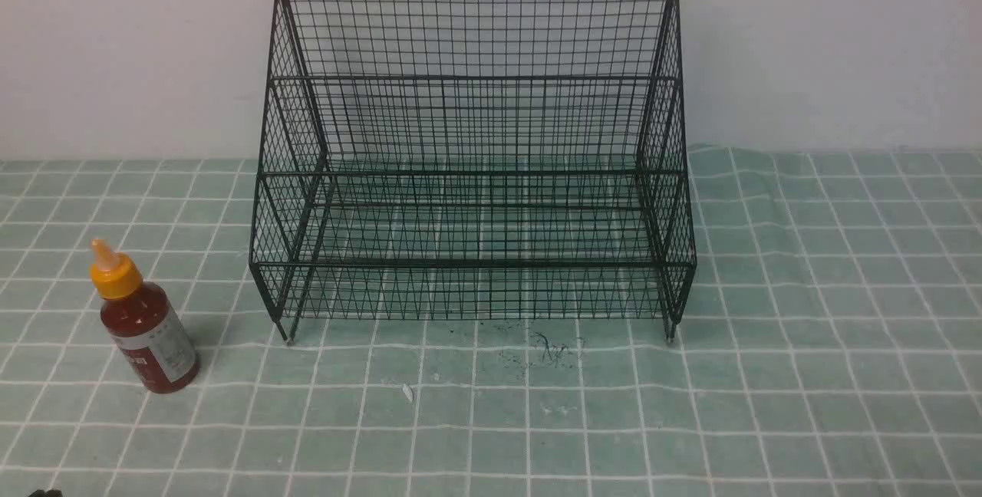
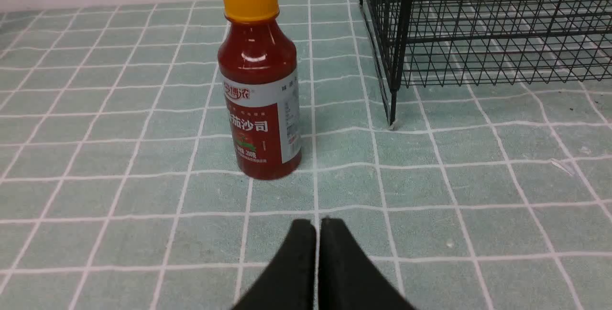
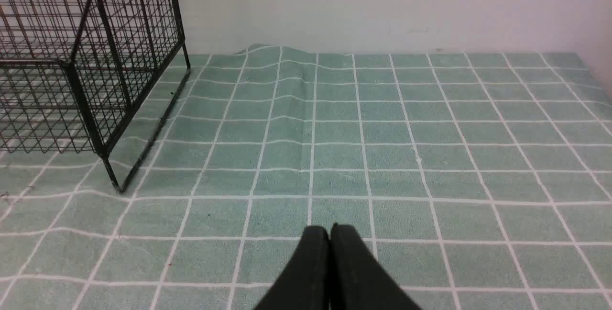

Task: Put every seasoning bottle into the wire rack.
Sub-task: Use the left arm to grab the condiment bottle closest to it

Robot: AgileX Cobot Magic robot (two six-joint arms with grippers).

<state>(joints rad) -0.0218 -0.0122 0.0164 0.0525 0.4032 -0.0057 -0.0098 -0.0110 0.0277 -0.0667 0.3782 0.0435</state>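
On the worktop [image 1: 805, 405], the seasoning bottle [image 1: 146, 328] stands upright on the green checked cloth [image 3: 430, 133], left of the wire rack [image 1: 472, 83] and apart from it, orange cap up. Left claw [image 2: 318, 223]: tips together, gripping nothing, near the bottle, not touching. Right claw [image 3: 330, 229]: tips together, over the cloth beside the rack's right side.
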